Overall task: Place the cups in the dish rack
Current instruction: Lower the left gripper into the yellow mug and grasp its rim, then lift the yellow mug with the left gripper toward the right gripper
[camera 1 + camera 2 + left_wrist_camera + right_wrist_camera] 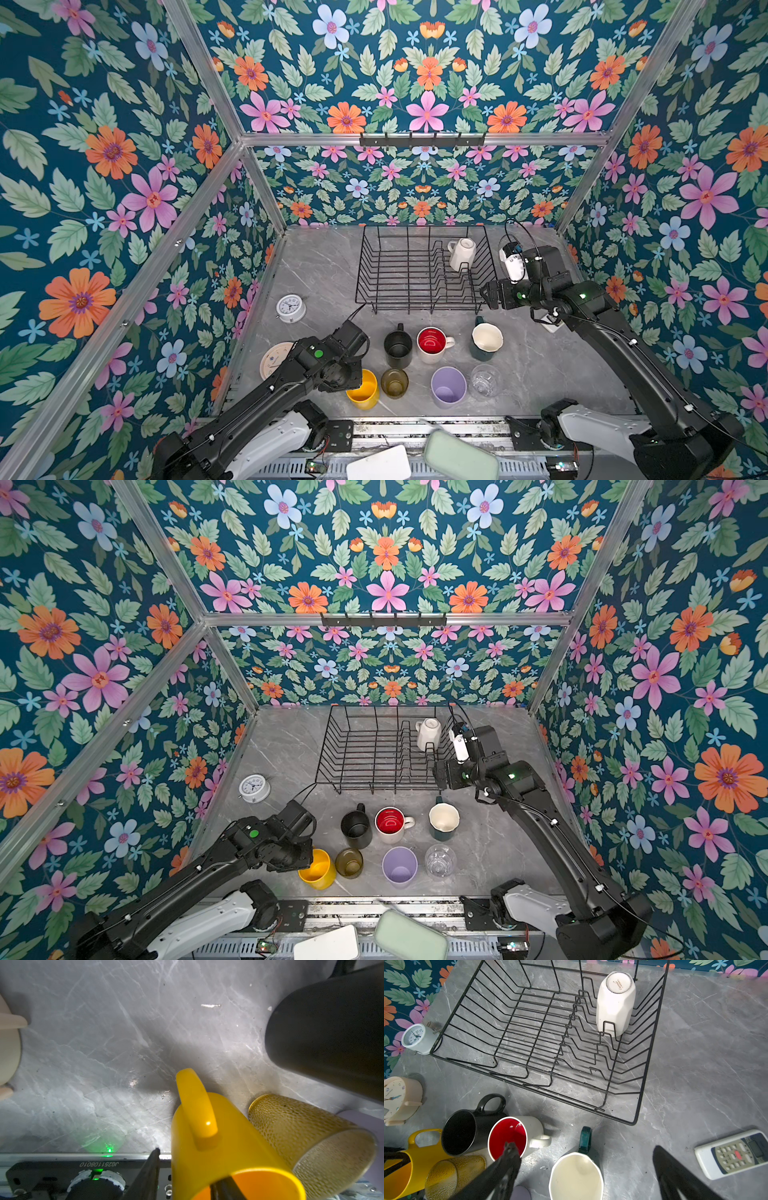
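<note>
**L jaws astride yellow mug rim**

Near edge: L gripper half-spread, one finger inside yellow mug, one outside w/ a gap. Olive glass sits just beside, on the right. Mid: R gripper wide apart, holding nothing, above teal mug. Bare strip, then dish rack; white mug upside-down, far right.

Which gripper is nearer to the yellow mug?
Left. The left gripper straddles the yellow mug's wall, one finger inside, one outside. The right gripper hangs open up by the teal mug, several cups away.
</note>
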Motion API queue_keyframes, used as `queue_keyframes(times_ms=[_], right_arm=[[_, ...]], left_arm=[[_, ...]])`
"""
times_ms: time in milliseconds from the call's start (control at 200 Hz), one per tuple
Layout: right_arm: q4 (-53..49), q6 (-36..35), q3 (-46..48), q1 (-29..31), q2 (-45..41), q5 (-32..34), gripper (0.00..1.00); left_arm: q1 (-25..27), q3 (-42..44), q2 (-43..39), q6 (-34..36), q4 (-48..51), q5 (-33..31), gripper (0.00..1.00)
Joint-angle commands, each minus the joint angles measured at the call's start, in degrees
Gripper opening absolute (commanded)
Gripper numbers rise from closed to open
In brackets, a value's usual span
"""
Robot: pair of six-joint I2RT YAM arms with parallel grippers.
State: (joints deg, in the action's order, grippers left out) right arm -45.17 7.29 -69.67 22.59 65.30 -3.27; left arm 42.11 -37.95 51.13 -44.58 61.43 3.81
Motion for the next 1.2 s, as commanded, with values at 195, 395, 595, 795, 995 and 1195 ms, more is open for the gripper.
queue_keyframes(times_ms=[195, 395, 595, 795, 995, 1195], right_arm=[[0.1, -0.5, 1.1, 0.0, -0.9, 0.8, 0.99], [0.4, -0.6, 1.4, 0.0, -1.1, 0.9, 0.99], [0.8, -0.5, 1.3, 0.0, -0.8, 0.5, 0.99], [0.8, -0.4, 1.2, 0.0, -0.8, 0.2, 0.99], [1.2, 0.0, 1.1, 0.0, -1.2, -0.9, 0.99], [2.6, 1.7, 1.1, 0.0, -2.0, -5.3, 0.99]], left_arm=[[0.1, 0.4, 1.6, -0.3, -1.8, -1.2, 0.30], [0.1, 0.2, 1.5, -0.2, -1.6, -1.3, 0.19], [0.1, -0.6, 0.7, 0.0, -0.6, -2.2, 0.09], [0.1, -2.4, 0.2, 0.1, 0.9, -3.9, 0.00], [0.1, -7.2, -0.7, 0.7, 3.7, -7.7, 0.00], [0.1, -16.0, -3.2, 3.4, 5.7, -14.1, 0.00]])
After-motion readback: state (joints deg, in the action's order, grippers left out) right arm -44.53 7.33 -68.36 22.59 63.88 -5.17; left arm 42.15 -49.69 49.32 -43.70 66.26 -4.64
